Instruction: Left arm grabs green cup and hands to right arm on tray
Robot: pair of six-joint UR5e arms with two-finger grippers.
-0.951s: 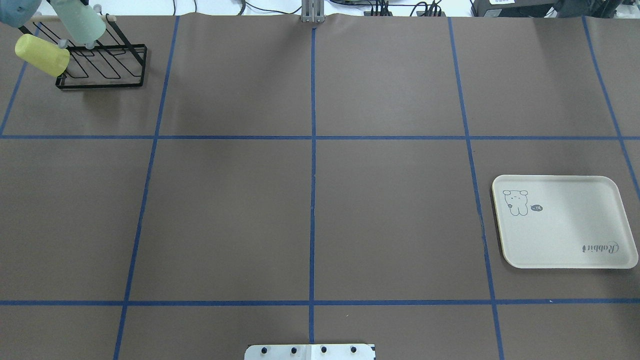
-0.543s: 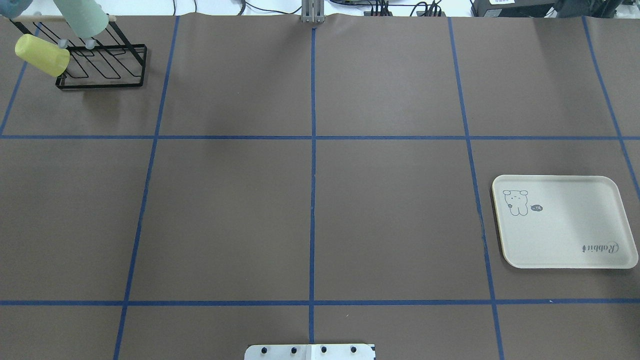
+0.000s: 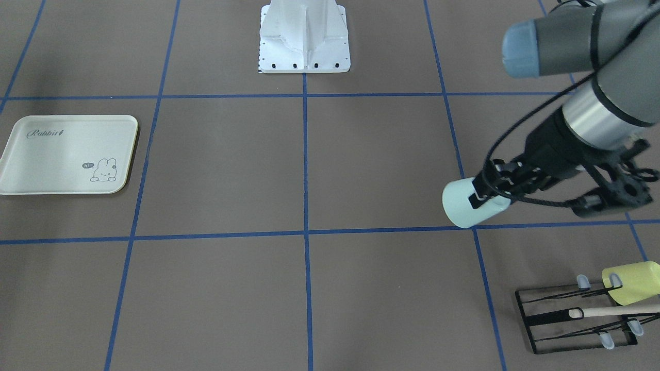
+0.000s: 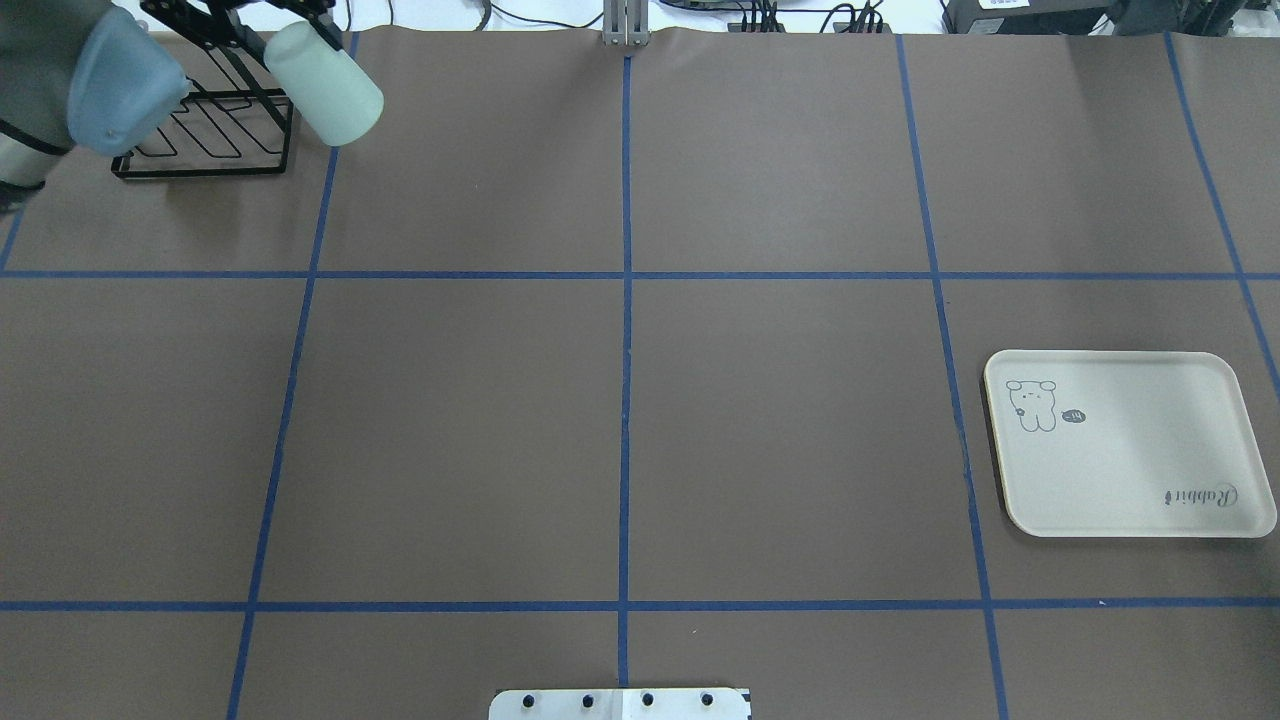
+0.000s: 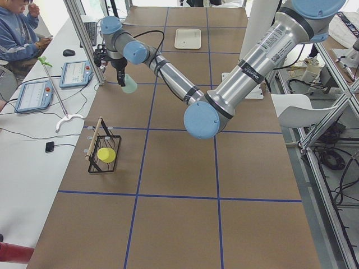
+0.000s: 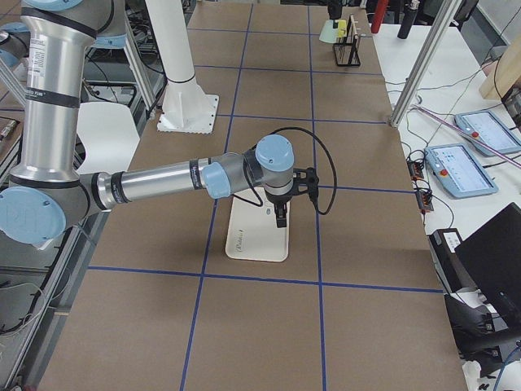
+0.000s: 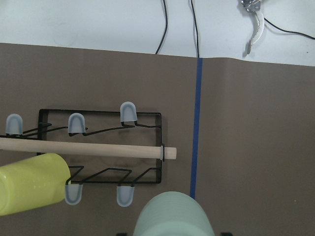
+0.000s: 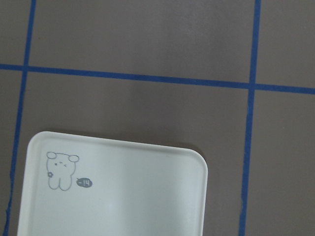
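My left gripper (image 3: 480,198) is shut on the pale mint-green cup (image 3: 466,208) and holds it on its side in the air, clear of the black wire rack (image 3: 567,319). The cup also shows in the overhead view (image 4: 328,72), in the exterior left view (image 5: 129,85), and at the bottom of the left wrist view (image 7: 173,216). The cream tray (image 4: 1130,445) lies empty at the table's right side. My right gripper (image 6: 280,213) hangs above the tray (image 6: 259,232). I cannot tell whether it is open or shut. The right wrist view shows the tray's (image 8: 118,191) corner from above.
A yellow-green cup (image 3: 631,282) sits on a peg of the rack, under a wooden rod (image 7: 88,148). In the overhead view the left arm's blue joint cap (image 4: 125,65) covers it. The robot base (image 3: 304,38) stands at the table's middle edge. A person (image 5: 19,33) sits beyond the far side.
The left arm has carried the mint-green cup to the right, away from the rack. Its joint cap has come into the overhead view and now hides the yellow-green cup.
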